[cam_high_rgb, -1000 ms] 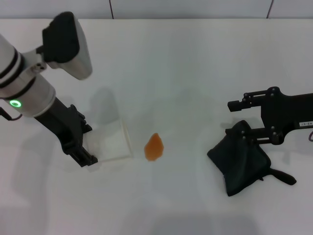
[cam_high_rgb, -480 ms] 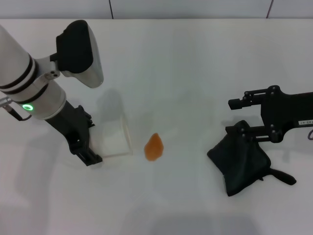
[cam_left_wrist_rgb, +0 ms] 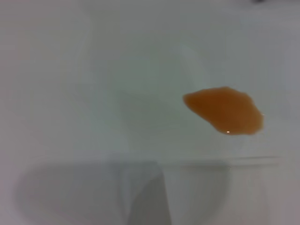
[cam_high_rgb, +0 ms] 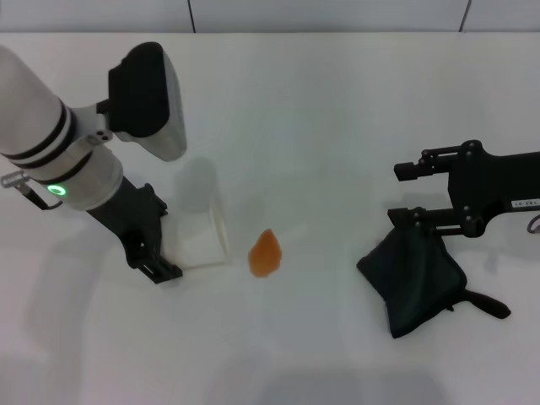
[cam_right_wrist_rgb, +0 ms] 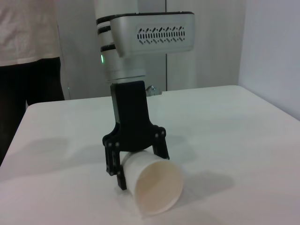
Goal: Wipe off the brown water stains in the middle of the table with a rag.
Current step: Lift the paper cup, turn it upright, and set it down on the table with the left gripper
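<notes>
Brown water stains (cam_high_rgb: 266,253) unwiped on my desk (cam_high_rgb: 337,110); right gripper (cam_high_rgb: 405,194) spread wide above the rag (cam_high_rgb: 413,283), ungrasped; left gripper (cam_right_wrist_rgb: 136,161) closes on the tipped cup (cam_right_wrist_rgb: 152,187).

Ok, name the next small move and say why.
Probably close the left gripper on the tipped cup and lift it. The brown water stains sit unwiped mid-table, the rag lies apart from them under the right gripper, and the left gripper is closing on the paper cup.

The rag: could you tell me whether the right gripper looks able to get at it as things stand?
Probably yes. The right gripper hangs a little way above the rag, with nothing between them; the left gripper, closing on the cup, is well clear.
</notes>
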You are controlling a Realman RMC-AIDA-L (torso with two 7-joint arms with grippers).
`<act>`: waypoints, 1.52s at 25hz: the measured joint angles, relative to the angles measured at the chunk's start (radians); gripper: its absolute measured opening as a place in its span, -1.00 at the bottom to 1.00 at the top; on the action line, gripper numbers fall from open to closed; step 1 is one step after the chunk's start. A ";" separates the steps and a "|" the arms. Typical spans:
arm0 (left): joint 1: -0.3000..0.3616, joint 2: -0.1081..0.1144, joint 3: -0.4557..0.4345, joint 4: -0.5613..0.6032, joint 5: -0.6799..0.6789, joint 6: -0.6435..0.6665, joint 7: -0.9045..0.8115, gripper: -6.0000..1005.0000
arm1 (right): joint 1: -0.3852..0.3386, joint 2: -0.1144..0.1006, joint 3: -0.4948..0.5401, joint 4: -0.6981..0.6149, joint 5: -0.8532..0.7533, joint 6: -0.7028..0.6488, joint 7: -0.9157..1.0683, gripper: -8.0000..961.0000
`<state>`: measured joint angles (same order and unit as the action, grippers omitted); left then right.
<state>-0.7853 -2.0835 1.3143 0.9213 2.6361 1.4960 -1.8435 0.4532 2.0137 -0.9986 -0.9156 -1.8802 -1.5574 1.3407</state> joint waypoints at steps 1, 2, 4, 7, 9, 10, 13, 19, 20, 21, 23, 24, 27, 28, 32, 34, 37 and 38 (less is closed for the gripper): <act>0.007 0.000 -0.004 0.009 0.004 -0.003 0.000 0.42 | 0.001 0.000 0.000 0.000 0.000 0.000 0.000 0.24; 0.029 0.001 -0.020 0.046 -0.002 -0.008 0.003 0.41 | 0.001 -0.001 0.000 0.000 0.000 0.001 0.000 0.24; 0.052 0.002 -0.038 0.080 -0.016 -0.011 0.010 0.39 | 0.004 -0.001 0.000 0.000 -0.001 0.002 0.001 0.24; 0.123 0.004 -0.093 0.158 -0.108 -0.020 0.056 0.39 | 0.010 -0.001 0.000 0.000 -0.001 0.003 0.001 0.24; 0.169 0.005 -0.135 0.183 -0.205 -0.034 0.103 0.39 | 0.014 -0.001 0.000 0.000 -0.001 0.004 0.002 0.24; 0.190 0.005 -0.152 0.184 -0.260 -0.044 0.129 0.39 | 0.016 -0.001 0.000 0.000 -0.001 0.004 0.003 0.24; 0.255 0.005 -0.201 0.152 -0.422 -0.097 0.229 0.38 | 0.024 -0.001 0.000 0.000 -0.003 0.004 0.005 0.24; 0.307 0.007 -0.329 -0.105 -0.680 -0.184 0.505 0.37 | 0.025 0.000 -0.002 0.000 -0.002 0.004 0.001 0.23; 0.306 0.007 -0.356 -0.144 -0.702 -0.188 0.546 0.37 | 0.025 0.000 -0.006 0.000 -0.001 0.004 0.001 0.23; 0.304 0.007 -0.393 -0.197 -0.732 -0.189 0.600 0.37 | 0.025 0.000 -0.010 0.000 -0.001 0.005 0.000 0.23; 0.304 0.007 -0.448 -0.287 -0.789 -0.190 0.719 0.37 | 0.025 0.000 -0.014 0.000 0.000 0.007 0.000 0.23; 0.310 0.007 -0.460 -0.321 -0.813 -0.191 0.776 0.37 | 0.025 0.000 -0.015 0.001 0.000 0.007 0.000 0.23; 0.328 0.007 -0.470 -0.397 -0.886 -0.198 0.904 0.37 | 0.025 0.000 -0.016 0.007 0.000 0.007 -0.001 0.23; 0.336 0.007 -0.470 -0.427 -0.917 -0.201 0.944 0.37 | 0.025 0.000 -0.016 0.008 0.000 0.007 -0.001 0.23; 0.358 0.005 -0.472 -0.506 -0.979 -0.205 1.059 0.37 | 0.023 0.000 -0.016 0.009 0.001 0.011 -0.002 0.23; 0.371 0.004 -0.472 -0.543 -1.005 -0.206 1.104 0.37 | 0.019 0.001 -0.016 0.009 0.005 0.011 -0.003 0.23; 0.393 0.004 -0.473 -0.580 -1.038 -0.203 1.144 0.37 | 0.010 0.000 -0.015 0.009 0.011 0.011 -0.003 0.23; 0.393 0.004 -0.473 -0.580 -1.038 -0.203 1.144 0.37 | 0.008 0.000 -0.015 0.009 0.012 0.011 -0.003 0.22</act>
<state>-0.3921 -2.0791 0.8415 0.3410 1.5983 1.2931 -0.6998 0.4614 2.0141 -1.0139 -0.9065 -1.8685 -1.5460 1.3376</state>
